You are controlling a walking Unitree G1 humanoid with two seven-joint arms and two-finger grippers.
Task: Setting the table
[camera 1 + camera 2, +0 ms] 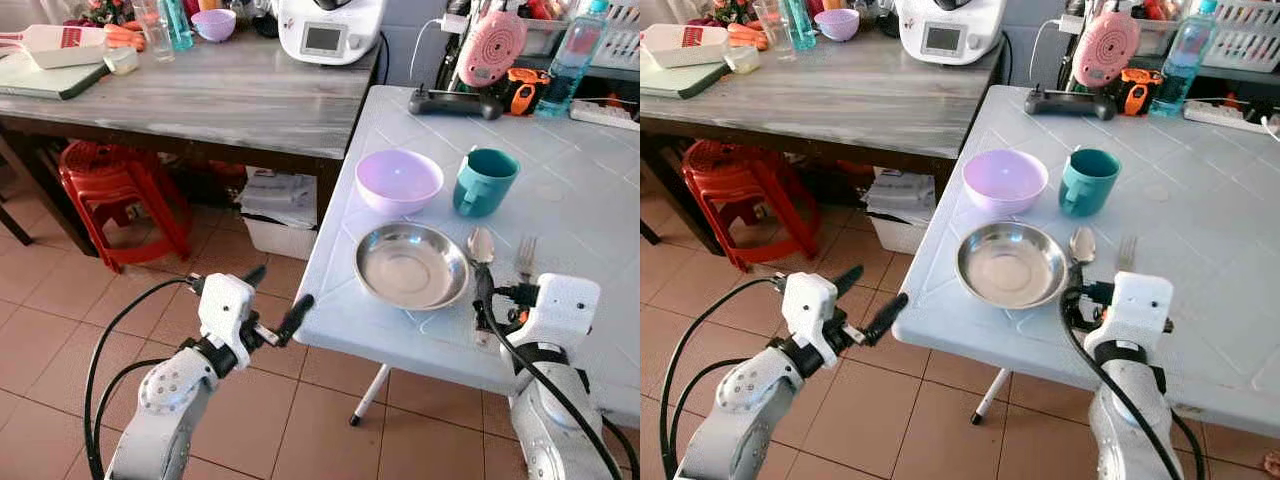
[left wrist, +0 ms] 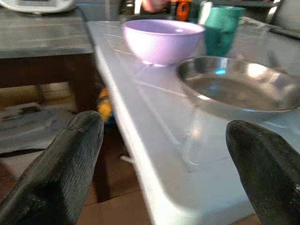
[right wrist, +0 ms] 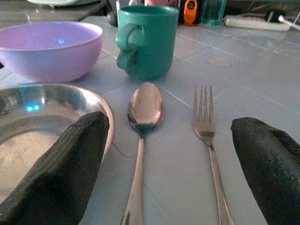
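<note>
On the white table a steel plate lies near the front edge. A lavender bowl and a teal mug stand behind it. A spoon and a fork lie side by side to the plate's right. My right gripper is open and low over the table's front edge, its fingers spread either side of the spoon and fork handles. My left gripper is open off the table's left front corner, above the floor, pointing at the table's edge.
A grey wooden table with a white appliance and dishes stands to the left. Under it are a red stool and a white box. A black controller and a water bottle sit at the white table's far end.
</note>
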